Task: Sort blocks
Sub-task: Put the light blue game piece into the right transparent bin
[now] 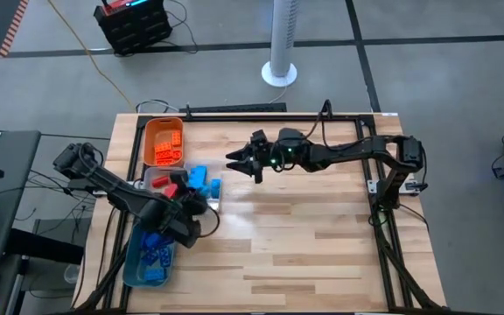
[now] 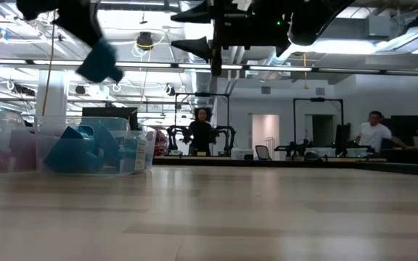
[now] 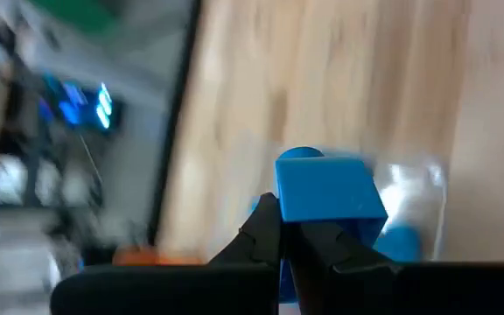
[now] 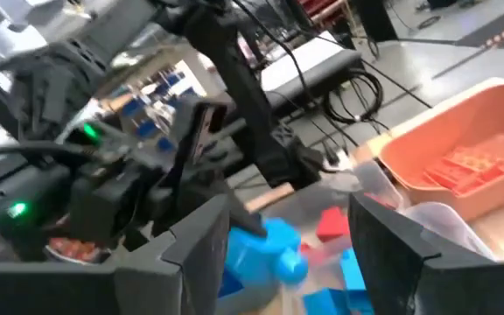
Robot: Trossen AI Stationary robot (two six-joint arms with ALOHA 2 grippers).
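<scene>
On my left, the left gripper is clenched on a blue block, raised over the clear tray and teal tray. Further right, the right gripper hangs with fingers parted, empty, beside the orange tray.

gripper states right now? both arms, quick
Left gripper: shut on a blue block, lifted near the teal tray.
Right gripper: open, holding nothing, right of the clear tray.

Wooden table: 3 trays at left edge: orange, clear, teal.
</scene>
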